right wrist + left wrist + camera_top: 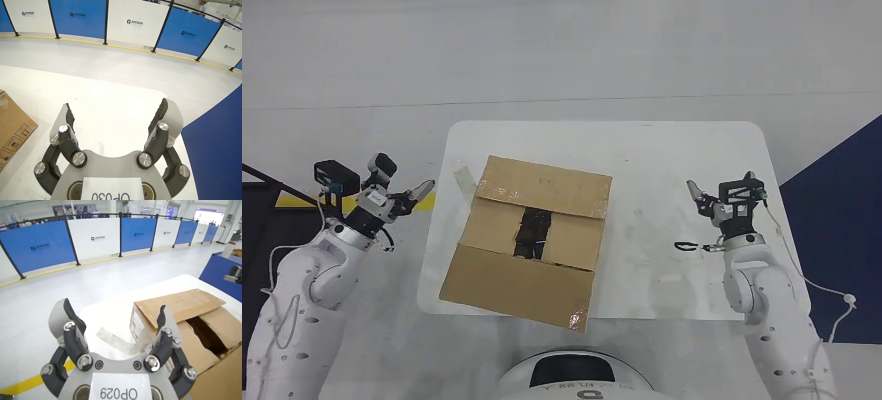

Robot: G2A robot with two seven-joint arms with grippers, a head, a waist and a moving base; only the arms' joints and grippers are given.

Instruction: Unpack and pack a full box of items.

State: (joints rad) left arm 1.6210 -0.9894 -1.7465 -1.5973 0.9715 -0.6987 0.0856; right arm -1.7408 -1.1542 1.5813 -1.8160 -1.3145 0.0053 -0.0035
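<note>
Box (492, 232) of cardboard sits on the table's left half, slightly skewed, its top flaps (542, 185) parted over a dark gap (532, 232). Left gripper (115, 313) hangs just beside the box's left end, spread wide and empty. Right gripper (115, 111), equally wide and empty, is well apart from the box across bare tabletop, so the left arm looks better placed to lift a flap

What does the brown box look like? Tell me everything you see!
The cardboard box is brown, with ragged flap edges. It lies on the white table, turned askew to the table's edges. Its top flaps are folded down but not shut, leaving a dark gap in the middle. One side bears printed labels. A loose strip of pale tape hangs off its side onto the table. Nothing grips it.
</note>
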